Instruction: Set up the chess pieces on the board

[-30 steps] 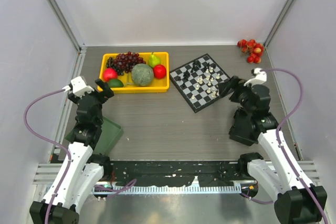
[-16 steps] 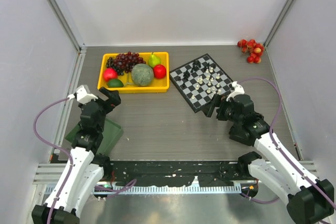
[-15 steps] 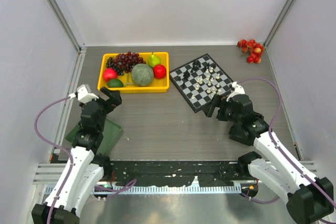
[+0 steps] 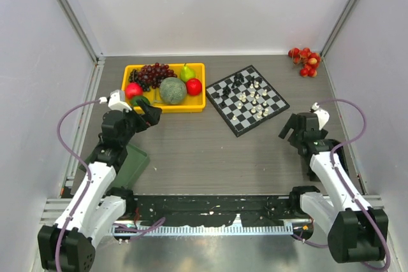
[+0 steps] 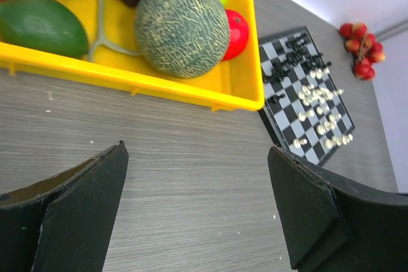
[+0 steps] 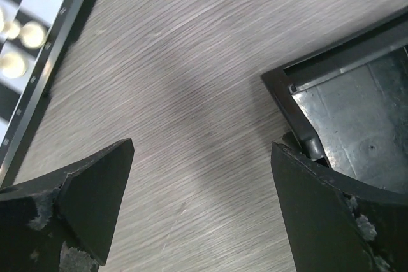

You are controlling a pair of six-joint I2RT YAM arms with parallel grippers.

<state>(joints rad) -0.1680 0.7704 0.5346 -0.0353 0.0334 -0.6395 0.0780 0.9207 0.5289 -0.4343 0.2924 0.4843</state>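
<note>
- The board (image 4: 247, 99) sits turned at an angle in the upper middle of the overhead view, just right of the yellow tray (image 4: 163, 106) of fruit. The chess pieces (image 4: 250, 95) stand bunched on its central and far squares, black and cream in separate groups, not in their ranks.
- The left gripper (image 4: 148, 114) hangs at the tray's near left corner, jaws spread wide and empty. In its own view the board lies off to the upper right, well apart.
- The right gripper (image 4: 292, 129) hovers low over bare table just off the board's near right corner, jaws released, holding nothing. Its wrist view shows the board's edge in the upper left corner and a dark plastic bin (image 6: 357, 93) at right.
- To my eye, neither arm is on a piece yet, and the right one has just pushed the black bin away from the board. The pieces are tiny and crowded, so I'd want the jaws narrowed first and brought straight down over one piece at the edge of the bunch, so the fingers don't knock its neighbours.
- The right arm is nearer and looks the better choice for the cream pieces on the near side.
- Compared with a second ago, the right gripper has pulled back from the board's right edge and dropped lower in the frame. The left gripper has swung up and right toward the tray. The pieces look unmoved, and both jaws are as wide as before.
- A green tray (image 4: 131, 160) lies under the left arm, and red fruit (image 4: 304, 60) lies in the upper right corner.
</note>
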